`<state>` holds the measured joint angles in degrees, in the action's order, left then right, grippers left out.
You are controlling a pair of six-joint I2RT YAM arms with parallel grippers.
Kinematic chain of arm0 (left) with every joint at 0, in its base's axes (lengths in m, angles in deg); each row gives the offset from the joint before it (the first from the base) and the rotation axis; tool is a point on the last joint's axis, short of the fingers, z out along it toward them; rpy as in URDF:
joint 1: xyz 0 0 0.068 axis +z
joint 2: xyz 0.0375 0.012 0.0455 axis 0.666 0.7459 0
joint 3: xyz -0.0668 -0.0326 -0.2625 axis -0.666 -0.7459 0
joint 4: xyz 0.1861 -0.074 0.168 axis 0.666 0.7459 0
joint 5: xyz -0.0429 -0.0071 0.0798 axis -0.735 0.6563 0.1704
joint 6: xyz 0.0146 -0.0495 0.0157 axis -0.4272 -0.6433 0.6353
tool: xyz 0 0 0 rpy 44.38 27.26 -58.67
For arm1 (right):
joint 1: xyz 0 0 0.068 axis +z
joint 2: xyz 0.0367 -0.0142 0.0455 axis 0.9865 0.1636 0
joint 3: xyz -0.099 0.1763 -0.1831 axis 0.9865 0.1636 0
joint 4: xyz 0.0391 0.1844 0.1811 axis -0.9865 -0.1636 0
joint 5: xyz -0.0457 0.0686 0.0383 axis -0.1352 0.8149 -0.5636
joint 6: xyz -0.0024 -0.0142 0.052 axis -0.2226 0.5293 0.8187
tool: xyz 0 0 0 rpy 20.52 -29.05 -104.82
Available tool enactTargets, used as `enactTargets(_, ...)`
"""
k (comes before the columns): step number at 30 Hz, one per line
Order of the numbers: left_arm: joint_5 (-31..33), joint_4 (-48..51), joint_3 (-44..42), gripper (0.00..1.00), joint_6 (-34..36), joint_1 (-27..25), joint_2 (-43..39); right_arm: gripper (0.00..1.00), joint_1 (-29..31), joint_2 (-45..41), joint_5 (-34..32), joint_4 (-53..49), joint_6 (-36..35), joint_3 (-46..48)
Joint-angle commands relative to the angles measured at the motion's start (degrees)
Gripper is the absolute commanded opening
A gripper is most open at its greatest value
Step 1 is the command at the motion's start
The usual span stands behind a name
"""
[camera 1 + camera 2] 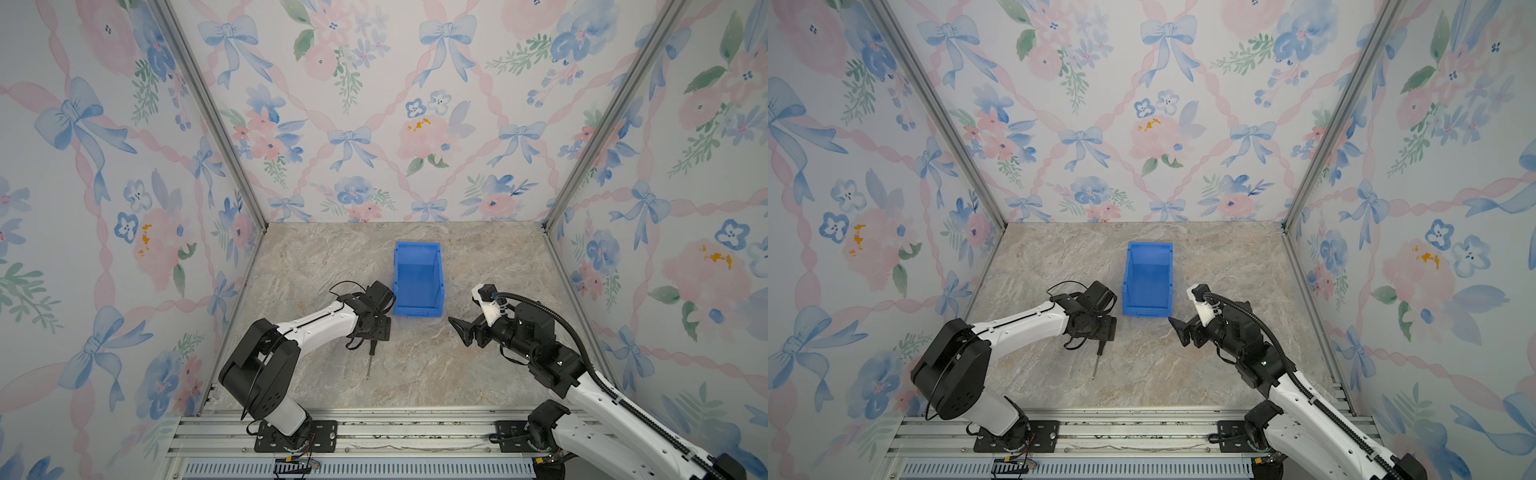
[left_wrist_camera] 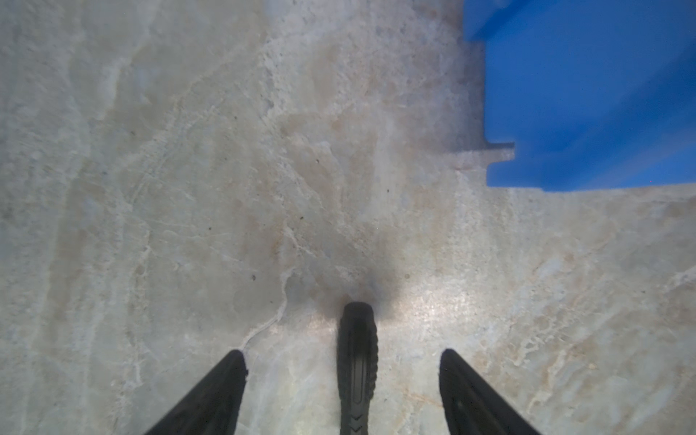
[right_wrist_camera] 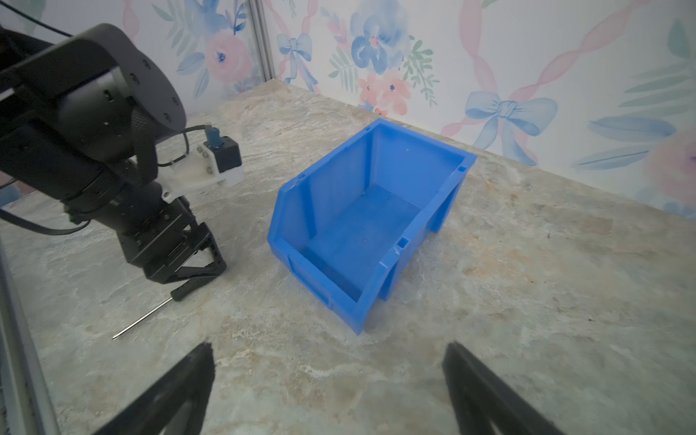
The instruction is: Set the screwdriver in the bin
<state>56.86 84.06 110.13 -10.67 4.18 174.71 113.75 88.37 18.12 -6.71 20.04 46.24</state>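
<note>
L arm stretched low over the table [image 1: 478,257], wrist pitched down. L end effector [image 2: 341,352] is wide, jaws astride the screwdriver [image 1: 371,353] handle w/ a gap each side, so no grip yet. We judge the handle is picked as the thicker hold. Screwdriver lies flat, shaft twd the robot base, near the bin [image 1: 417,311], which is empty. R end effector [image 1: 459,331] is wide and empty, hovering beside the bin, prob. parked clear.

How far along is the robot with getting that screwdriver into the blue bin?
Early on. Nothing is done yet: the bin is empty and the screwdriver lies on the table. In hand: the left gripper straddles it, jaws open with a gap on each side. To do: close, lift, carry over and drop it in. The right gripper hovers open.
</note>
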Motion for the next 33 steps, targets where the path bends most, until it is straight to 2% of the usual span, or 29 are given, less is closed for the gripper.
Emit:
enactTargets(1, 1.1, 1.3, 0.3, 0.76, -0.7, -0.6, 2.0, 0.97, 1.6, -0.9, 5.2, -2.9, 1.2, 1.7)
enactTargets(8, 2.1, 1.2, 0.3, 0.63, -2.1, -1.8, 5.4, 0.97, 2.5, 0.0, 4.5, -3.7, 0.3, 1.5)
enactTargets(13, 2.8, 1.2, 0.2, 0.44, -3.2, -2.6, 6.4, 0.97, 3.7, 0.2, 3.6, -4.4, -0.1, 1.3)
enactTargets(16, 2.9, 1.3, 0.1, 0.38, -3.8, -2.9, 6.7, 0.97, 4.2, 0.3, 3.4, -4.6, -0.5, 1.1)
enactTargets(25, 2.1, 1.3, 1.0, 0.00, -4.2, -3.4, 4.7, 0.97, 4.3, -0.7, 2.5, -3.7, -0.3, 1.7)
enactTargets(33, 2.4, 1.4, 6.5, 0.00, -0.9, -3.3, -1.6, 0.97, 4.3, -2.0, 1.5, -3.7, -0.3, 1.5)
